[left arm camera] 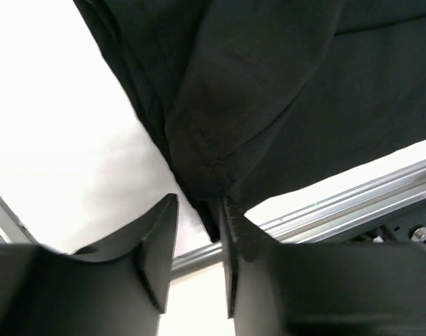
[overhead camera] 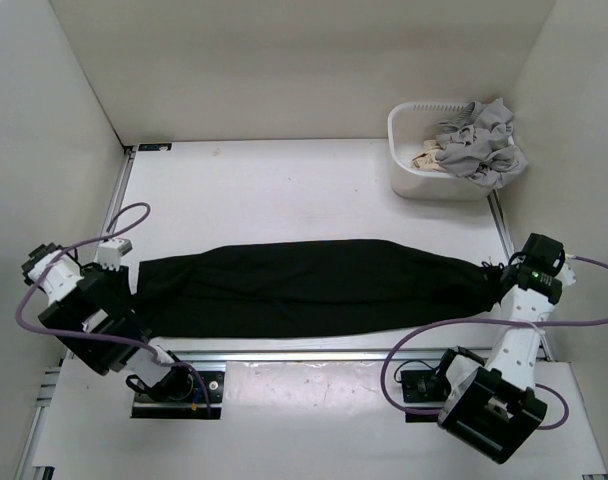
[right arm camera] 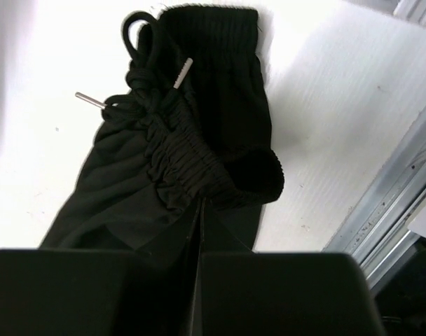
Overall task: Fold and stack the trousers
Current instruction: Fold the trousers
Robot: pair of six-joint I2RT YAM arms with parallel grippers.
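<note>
Trousers [overhead camera: 304,290]: plain black, matte, soft. Laid flat as long band across near part of white desk [overhead camera: 264,190], stretched left to right between both arms. Ribbed elastic waistband [right arm camera: 192,157] seen at right end, gathered. Black drawstring [right arm camera: 139,63] with silver-tipped ends bunched on it. Right hand [right arm camera: 200,210] pressed together, waistband edge pinched. Left hand [left arm camera: 195,245] parted; hem corner seen against one finger, not clamped.
</note>
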